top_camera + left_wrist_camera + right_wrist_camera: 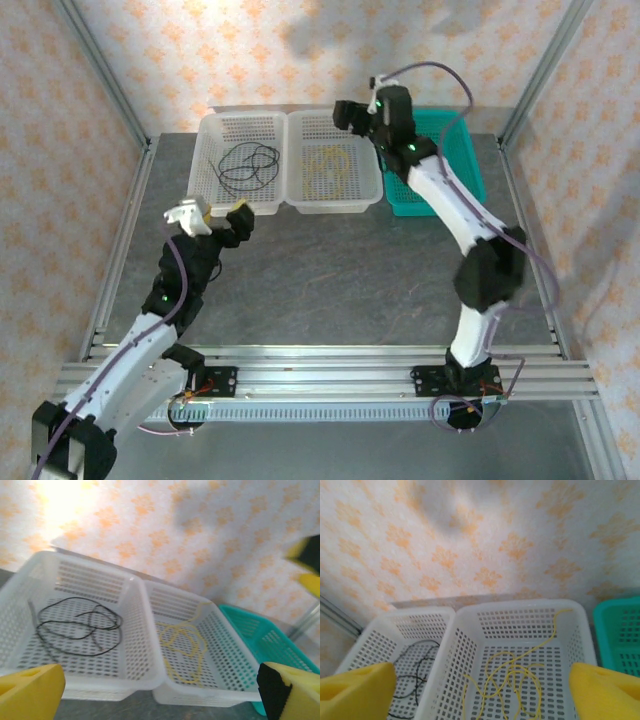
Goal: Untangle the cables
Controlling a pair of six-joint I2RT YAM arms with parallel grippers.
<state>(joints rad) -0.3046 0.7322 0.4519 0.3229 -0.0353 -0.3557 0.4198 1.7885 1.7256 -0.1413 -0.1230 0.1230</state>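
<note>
The left pincer (214, 214) hangs well above the grey counter (330, 290), in front of the near rim of the left white basket (207, 150). Its yellow pads (30, 695) stand wide apart with nothing between them. The right pincer (481, 689) is raised over the far end of the middle white basket (335, 207). Its pads are likewise spread wide and hold nothing.

The cables are thin, limp wires, each colour in its own basket. The black cable (250, 165) lies on the floor of the left white basket in several loose, overlapping loops. The yellow cable (335, 162) lies in the middle white basket in a looser scribble, and one strand climbs the far right corner toward the rim. I cannot tell whether each heap is a single wire or several.

There are three baskets in a row against the patterned wall. Two are white and touch side by side, and a teal basket (465, 160) stands on the right, partly hidden by the right arm. Two colours of wire are visible.
</note>
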